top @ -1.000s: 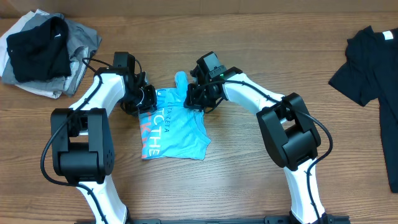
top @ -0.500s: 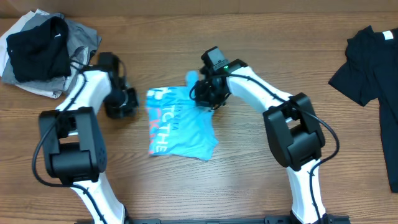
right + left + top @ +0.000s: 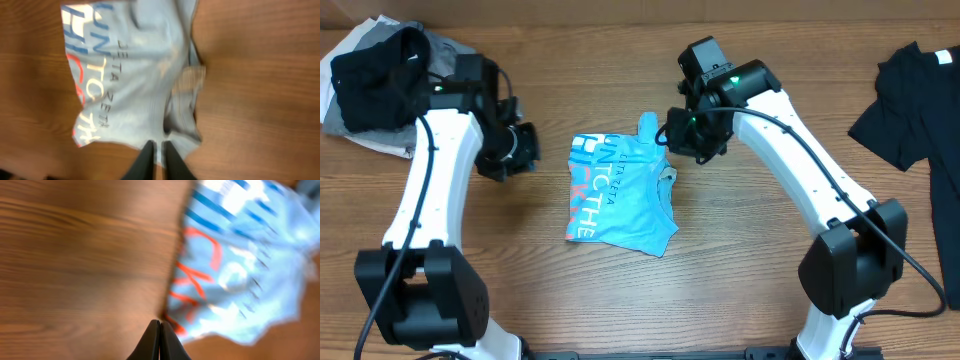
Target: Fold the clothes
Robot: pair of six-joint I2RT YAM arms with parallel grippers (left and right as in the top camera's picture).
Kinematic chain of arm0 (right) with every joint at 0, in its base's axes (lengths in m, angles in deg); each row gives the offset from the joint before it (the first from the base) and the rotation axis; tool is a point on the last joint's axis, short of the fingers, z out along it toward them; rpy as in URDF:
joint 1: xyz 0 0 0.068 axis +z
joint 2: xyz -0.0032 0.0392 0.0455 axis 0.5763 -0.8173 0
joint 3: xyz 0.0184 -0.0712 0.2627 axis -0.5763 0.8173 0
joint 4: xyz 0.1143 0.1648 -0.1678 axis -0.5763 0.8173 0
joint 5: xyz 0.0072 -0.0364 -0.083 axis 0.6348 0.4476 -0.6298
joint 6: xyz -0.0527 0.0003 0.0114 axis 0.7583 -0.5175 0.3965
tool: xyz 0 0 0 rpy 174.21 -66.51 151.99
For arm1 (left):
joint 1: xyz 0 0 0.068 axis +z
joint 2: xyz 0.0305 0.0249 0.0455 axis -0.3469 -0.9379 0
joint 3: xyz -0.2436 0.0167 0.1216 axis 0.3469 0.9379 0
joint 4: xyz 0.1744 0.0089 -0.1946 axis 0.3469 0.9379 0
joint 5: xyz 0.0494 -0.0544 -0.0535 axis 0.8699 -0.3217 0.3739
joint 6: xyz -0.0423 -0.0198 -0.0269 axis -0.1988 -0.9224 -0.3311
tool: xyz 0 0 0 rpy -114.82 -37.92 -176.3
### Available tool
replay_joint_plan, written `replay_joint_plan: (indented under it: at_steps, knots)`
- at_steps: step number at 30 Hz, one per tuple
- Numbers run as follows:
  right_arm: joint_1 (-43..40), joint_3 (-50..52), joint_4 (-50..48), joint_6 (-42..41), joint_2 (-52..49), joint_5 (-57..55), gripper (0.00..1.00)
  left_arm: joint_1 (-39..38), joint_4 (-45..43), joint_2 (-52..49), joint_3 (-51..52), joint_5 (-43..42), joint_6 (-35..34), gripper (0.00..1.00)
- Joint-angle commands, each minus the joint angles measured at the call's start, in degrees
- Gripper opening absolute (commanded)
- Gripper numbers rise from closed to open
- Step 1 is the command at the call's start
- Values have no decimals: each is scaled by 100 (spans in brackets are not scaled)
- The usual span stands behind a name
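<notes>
A light blue T-shirt [image 3: 620,195] with red and blue lettering lies partly folded at the table's middle. It also shows in the left wrist view [image 3: 235,270] and the right wrist view [image 3: 135,75]. My right gripper [image 3: 682,140] is above the shirt's upper right edge. Its fingers [image 3: 159,147] are nearly closed with nothing between them. My left gripper [image 3: 520,150] is off the shirt to its left, over bare wood. Its fingers [image 3: 160,325] are shut and empty.
A pile of black, grey and white clothes [image 3: 390,80] lies at the far left corner. A black shirt [image 3: 920,90] is spread at the right edge. Bare wood surrounds the blue shirt.
My left gripper rose away from the blue shirt and drew back to the left. My right gripper moved right and up, and the shirt shifted right with it.
</notes>
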Motion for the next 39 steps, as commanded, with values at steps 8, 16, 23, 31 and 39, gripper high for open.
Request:
replay_joint_plan:
  at_steps: [8,16,23,31,39]
  knots:
    - [409,1161,-837,393,-28,1167,4,-984,-748,-142,1161,-769,125,4]
    - [413,2337,-2330,247,-39,1958,4,-1016,-1351,-605,1742,-1003,168,4]
    - [402,3106,-3154,151,-61,1943,4,-1016,-1821,-1113,1906,-1003,168,4]
    - [103,3307,-2959,-105,-179,1453,4,-1010,-1576,-1692,1906,-516,164,4]
    - [-153,3305,-2824,-116,-299,1128,4,-822,-1137,-1690,1906,372,-238,4]
